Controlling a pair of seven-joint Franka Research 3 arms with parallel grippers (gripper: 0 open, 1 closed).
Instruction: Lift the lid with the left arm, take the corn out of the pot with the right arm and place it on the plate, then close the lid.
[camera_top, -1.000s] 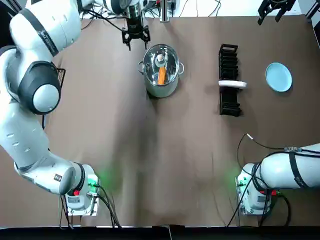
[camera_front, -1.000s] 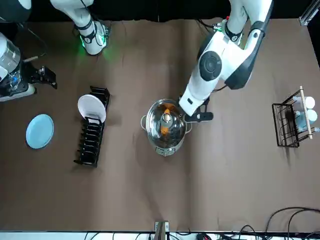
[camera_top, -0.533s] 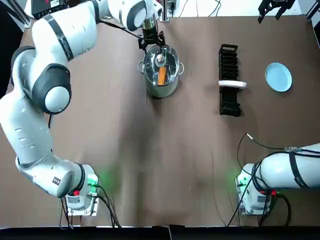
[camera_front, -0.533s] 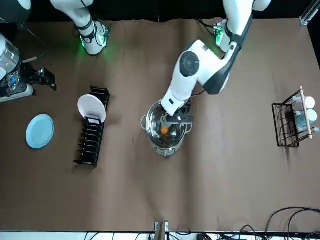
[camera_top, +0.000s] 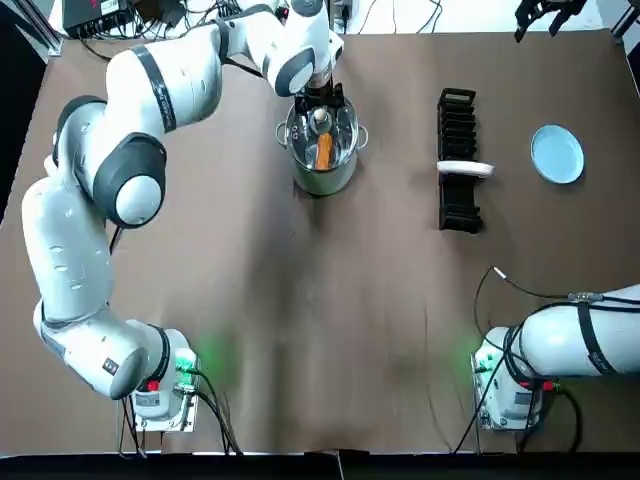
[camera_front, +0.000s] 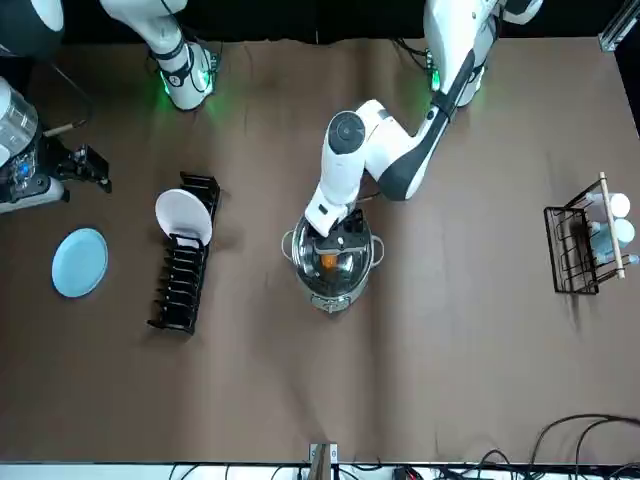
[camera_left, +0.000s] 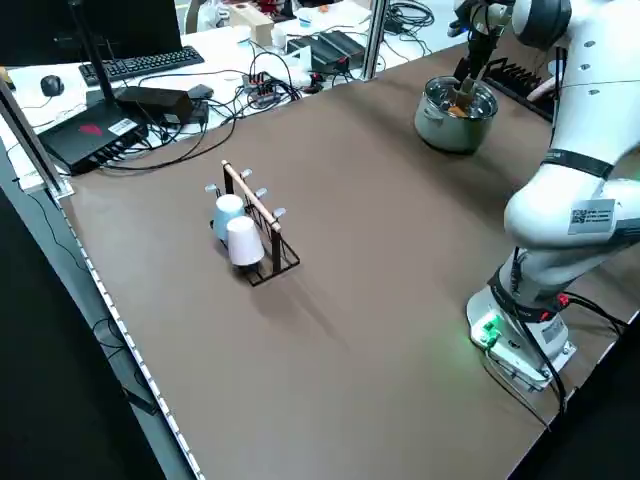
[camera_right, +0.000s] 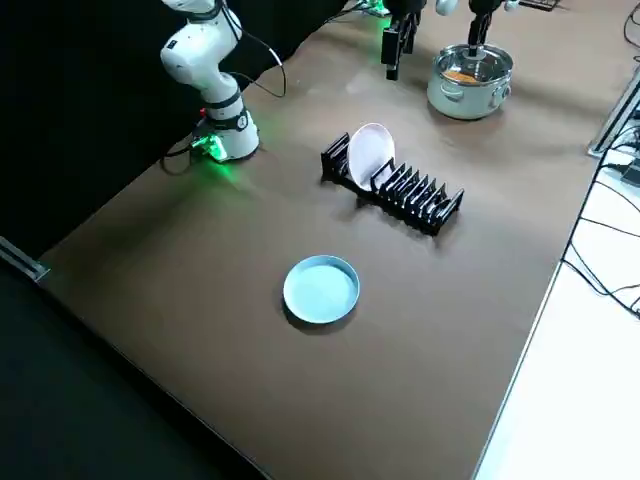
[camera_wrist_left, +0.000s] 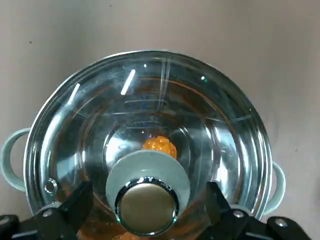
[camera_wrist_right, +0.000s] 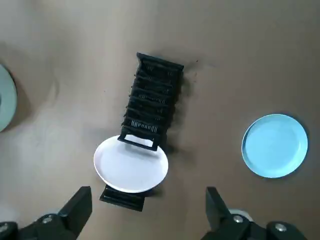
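Left gripper (camera_wrist_left: 147, 200) spread wide; my fingers (camera_wrist_left: 75, 210) flank the knob (camera_wrist_left: 146, 206) of the lid (camera_wrist_left: 150, 100). Corn (camera_wrist_left: 159, 148) lies beneath, inside the pot (camera_wrist_left: 12, 155). I should centre, lower, pinch squarely. Right gripper (camera_wrist_right: 147, 200) idles unclenched, well apart.

Probably a robotics lab: keyboard (camera_left: 135, 65), tangled cables (camera_left: 262, 88) and electronics (camera_left: 95, 135) beside the table (camera_left: 380, 280).
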